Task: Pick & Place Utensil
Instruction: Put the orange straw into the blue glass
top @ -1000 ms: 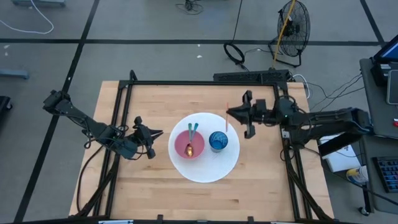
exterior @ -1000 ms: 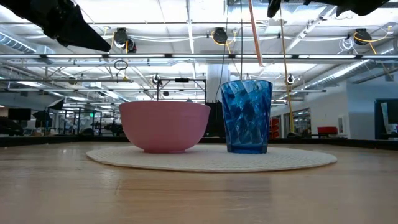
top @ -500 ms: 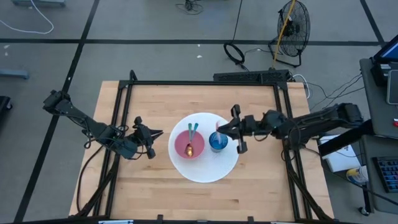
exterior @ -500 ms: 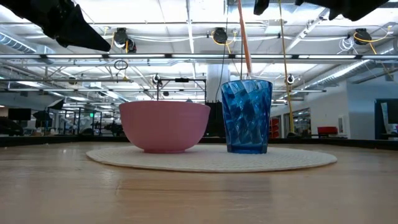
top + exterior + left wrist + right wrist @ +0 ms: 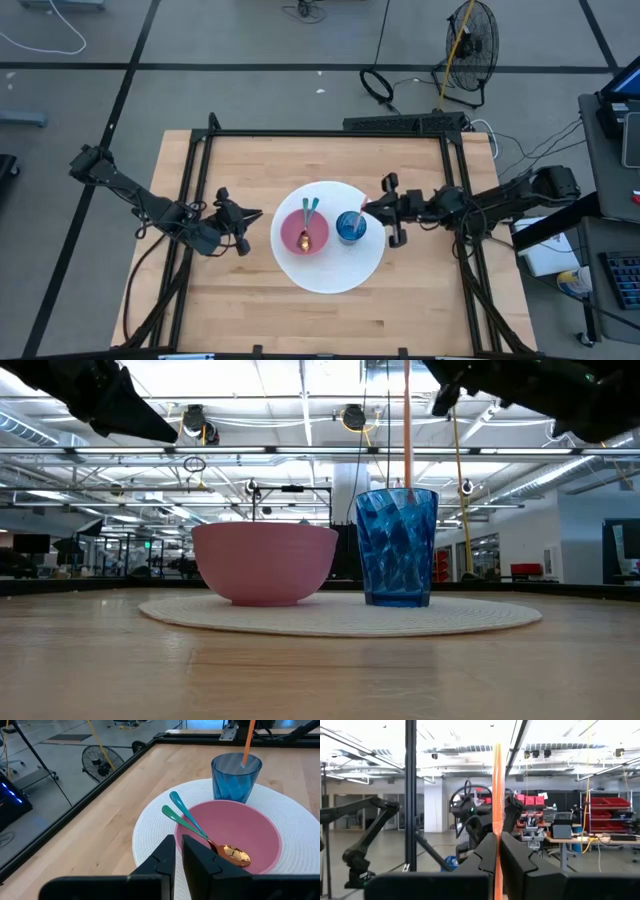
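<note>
Orange straw (image 5: 407, 420): you have it pinched upright between the right gripper's (image 5: 372, 208) closed fingers, its lower end dipping into the blue cup (image 5: 350, 227).
Blue cup: you see it standing on the white round mat (image 5: 330, 272), just beside the pink bowl (image 5: 304, 234).
Pink bowl: two teal-handled spoons (image 5: 192, 826) lean in it, their handles resting over the rim.
Right gripper: you have it just beside the cup, on the side away from the bowl.
Left gripper (image 5: 250, 214): it waits beside the mat on the bowl's side, fingers nearly together, a thin gap showing, holding nothing.
</note>
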### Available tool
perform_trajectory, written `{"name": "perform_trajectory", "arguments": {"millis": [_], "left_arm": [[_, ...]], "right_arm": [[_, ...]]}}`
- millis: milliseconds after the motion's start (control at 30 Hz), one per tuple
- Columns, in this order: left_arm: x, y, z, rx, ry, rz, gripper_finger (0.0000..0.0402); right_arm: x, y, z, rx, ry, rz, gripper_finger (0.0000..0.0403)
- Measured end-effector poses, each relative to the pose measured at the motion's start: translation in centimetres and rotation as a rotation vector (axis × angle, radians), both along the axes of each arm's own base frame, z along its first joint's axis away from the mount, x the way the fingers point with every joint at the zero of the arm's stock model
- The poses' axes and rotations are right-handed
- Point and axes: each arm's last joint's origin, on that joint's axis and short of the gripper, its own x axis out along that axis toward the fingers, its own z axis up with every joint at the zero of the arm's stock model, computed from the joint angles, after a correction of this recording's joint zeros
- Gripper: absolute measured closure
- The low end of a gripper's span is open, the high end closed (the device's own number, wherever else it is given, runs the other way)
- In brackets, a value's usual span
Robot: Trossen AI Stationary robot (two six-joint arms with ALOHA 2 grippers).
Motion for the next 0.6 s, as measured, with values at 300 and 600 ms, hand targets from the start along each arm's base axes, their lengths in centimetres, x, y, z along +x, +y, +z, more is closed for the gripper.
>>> {"name": "perform_trajectory", "arguments": {"millis": [300, 600], "left_arm": [[0.2, -0.1, 0.3, -0.004, -0.027, -0.001, 0.0364], [0.3, -0.2, 0.5, -0.035, -0.068, 0.006, 0.0364]], "right_arm": [[-1.2, -0.2, -1.9, 0.014, 0.016, -0.026, 0.0396], [-0.3, -0.3, -3.3, 0.016, 0.040, -0.032, 0.0396]]}}
